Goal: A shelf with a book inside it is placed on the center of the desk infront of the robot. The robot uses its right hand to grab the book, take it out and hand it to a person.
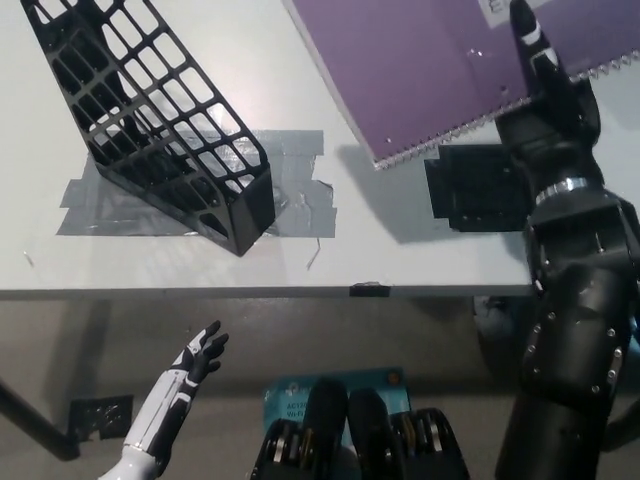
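The purple book [440, 70] sits at upper right, clear of the empty shelf [150, 120], spiral edge running diagonally, my right hand [545, 85] clamped on its lower edge, left hand [200, 352] idle, open below the counter [300, 250].

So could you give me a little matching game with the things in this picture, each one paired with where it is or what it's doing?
Things:
1. purple notebook
2. black shelf
3. white left hand
4. black right hand

States:
A. empty, standing on grey tape
B. open, below the desk edge
C. shut on the notebook
D. held above the desk, top right

Pairs: 1-D, 2-A, 3-B, 4-C
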